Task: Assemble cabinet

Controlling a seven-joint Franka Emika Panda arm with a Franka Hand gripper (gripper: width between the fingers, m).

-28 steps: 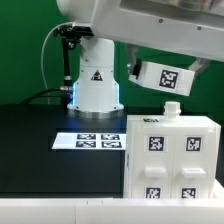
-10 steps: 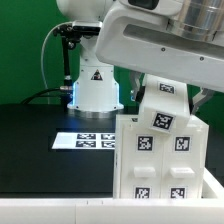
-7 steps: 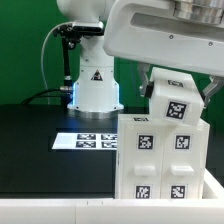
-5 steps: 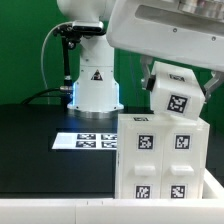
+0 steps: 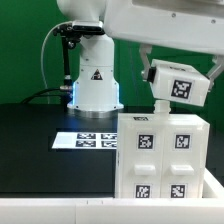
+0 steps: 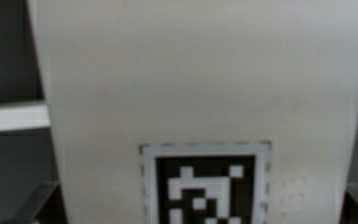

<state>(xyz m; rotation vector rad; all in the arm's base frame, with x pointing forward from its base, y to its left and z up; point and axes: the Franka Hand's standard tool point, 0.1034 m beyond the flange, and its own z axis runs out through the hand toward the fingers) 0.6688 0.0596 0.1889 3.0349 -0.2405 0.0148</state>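
- Claw (image 5: 178,83) is pinching a tagged block (image 5: 181,86) above the cabinet (image 5: 163,155).
- Block should be levelled before being lowered, judging by its tilt.

The cabinet (image 5: 163,155) looks like smooth white plastic with paper-like black-and-white tags. The block (image 5: 178,82) I hold looks the same. The table (image 5: 40,135) is matt black.

The white arm reaches in from the top of the exterior view above the cabinet box (image 5: 163,155), its gripper (image 5: 178,82) just over the box's top edge with jaws spread wide, clamped on the two ends of a white tagged block (image 5: 180,84).
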